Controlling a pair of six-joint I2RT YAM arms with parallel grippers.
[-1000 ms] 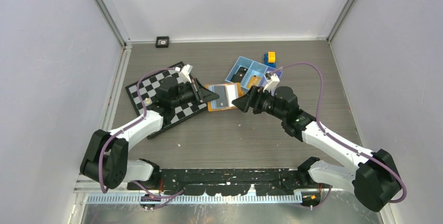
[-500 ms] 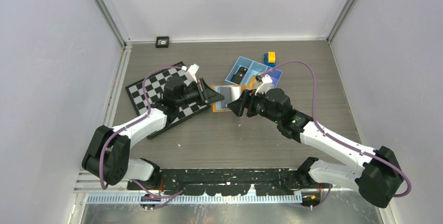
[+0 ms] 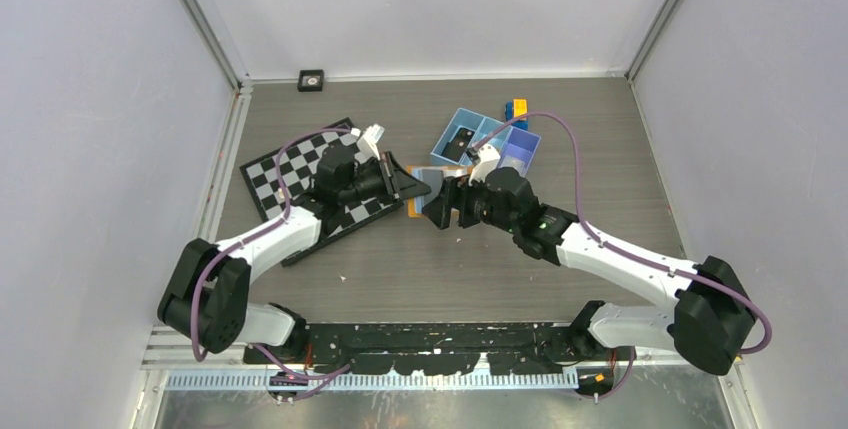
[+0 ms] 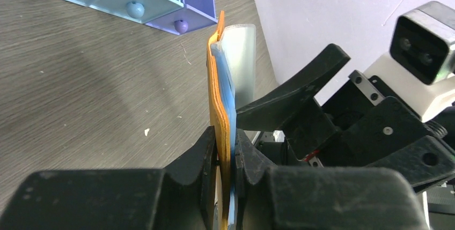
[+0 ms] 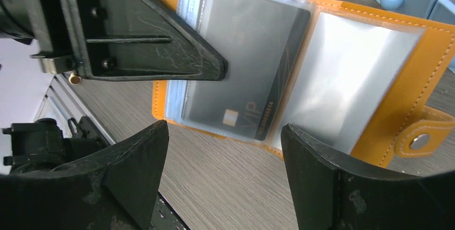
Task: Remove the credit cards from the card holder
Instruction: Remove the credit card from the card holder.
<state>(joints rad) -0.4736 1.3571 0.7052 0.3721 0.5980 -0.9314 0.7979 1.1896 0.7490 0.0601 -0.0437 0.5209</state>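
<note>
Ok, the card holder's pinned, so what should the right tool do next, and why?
Probably ease the open right tool forward and close on the near edge of the grey VIP card. The left tool clamps one side of the orange card holder, and that card sits just ahead, ungripped.

Top camera looks down from above the near edge over the whole grey wood-grain table (image 3: pixel 400 269). Left wrist camera sits close, edge-on to the flat orange folding card holder (image 4: pixel 217 112). Right wrist camera faces its open sleeves, and all three views share it.
</note>
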